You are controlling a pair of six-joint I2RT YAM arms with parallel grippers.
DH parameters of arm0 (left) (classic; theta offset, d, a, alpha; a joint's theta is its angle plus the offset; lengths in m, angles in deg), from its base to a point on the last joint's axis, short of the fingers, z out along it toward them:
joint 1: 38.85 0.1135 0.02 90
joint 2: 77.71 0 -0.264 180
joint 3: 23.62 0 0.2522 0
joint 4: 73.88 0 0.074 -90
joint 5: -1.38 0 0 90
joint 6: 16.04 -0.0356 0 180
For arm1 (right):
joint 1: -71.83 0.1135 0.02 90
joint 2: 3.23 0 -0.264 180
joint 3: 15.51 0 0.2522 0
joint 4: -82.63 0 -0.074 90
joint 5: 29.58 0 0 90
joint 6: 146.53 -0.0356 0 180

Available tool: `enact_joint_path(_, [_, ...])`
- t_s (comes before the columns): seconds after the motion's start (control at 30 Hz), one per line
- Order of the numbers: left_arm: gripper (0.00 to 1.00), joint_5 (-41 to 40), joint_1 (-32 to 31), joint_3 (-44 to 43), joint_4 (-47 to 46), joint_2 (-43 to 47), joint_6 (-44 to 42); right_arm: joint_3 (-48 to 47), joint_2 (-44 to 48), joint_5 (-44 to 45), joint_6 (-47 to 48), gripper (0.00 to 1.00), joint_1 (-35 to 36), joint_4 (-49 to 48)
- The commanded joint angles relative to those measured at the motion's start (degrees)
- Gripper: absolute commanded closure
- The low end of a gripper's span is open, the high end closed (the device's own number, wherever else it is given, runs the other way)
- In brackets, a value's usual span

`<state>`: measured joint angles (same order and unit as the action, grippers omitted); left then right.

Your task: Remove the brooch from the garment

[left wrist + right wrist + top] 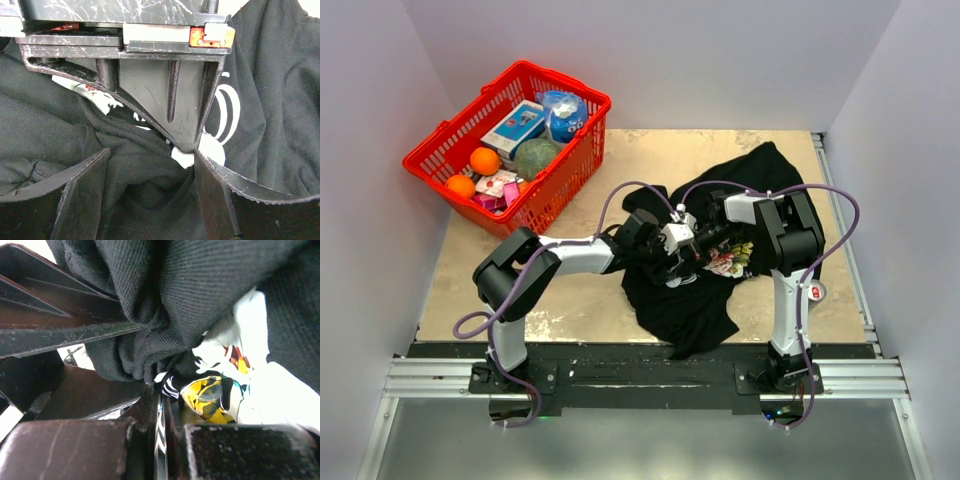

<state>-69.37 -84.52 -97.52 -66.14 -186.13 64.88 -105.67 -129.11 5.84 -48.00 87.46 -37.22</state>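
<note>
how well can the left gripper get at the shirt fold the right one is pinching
Probably well. The left gripper is open, its fingers straddling the bunched shirt right at the tips of the shut right gripper, with only cloth between them. No brooch shows in any view, though.

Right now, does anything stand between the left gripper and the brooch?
The brooch shows in no view. Ahead of the open left gripper sits the right gripper, shut on a bunched fold of the garment, so either may cover it.
</note>
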Motion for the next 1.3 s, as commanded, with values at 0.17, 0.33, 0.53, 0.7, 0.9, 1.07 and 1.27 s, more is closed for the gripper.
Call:
enact_joint_path(0.17, [0.28,6.15,0.58,1.16,2.77,2.25,-1.02,0.73,-4.11,15.65,2.8,1.0,0.44,-12.29])
enact_joint_path(0.33, [0.27,7.21,0.32,2.83,2.94,2.87,-3.48,0.81,-4.11,15.74,2.54,1.0,0.36,-12.47])
enact_joint_path(0.53, [0.27,5.11,0.32,3.19,3.21,2.16,-5.6,0.81,-4.19,15.74,2.54,1.0,0.36,-12.38])
enact_joint_path(0.7, [0.27,4.66,1.45,0.82,3.74,0.14,0.45,0.99,-3.93,15.92,2.36,1.0,0.36,-12.64])
enact_joint_path(0.9, [0.28,5.72,2.6,-0.94,3.65,-1.88,6.62,1.17,-3.84,16.0,2.28,1.0,0.36,-12.82])
enact_joint_path(1.07, [0.28,5.89,2.43,-0.95,4.17,-2.15,5.04,1.08,-3.84,15.92,2.28,1.0,0.36,-12.73])
enact_joint_path(1.27, [0.29,6.94,2.25,1.42,3.3,-1.0,0.56,0.99,-4.02,15.92,2.28,1.0,0.36,-12.64])
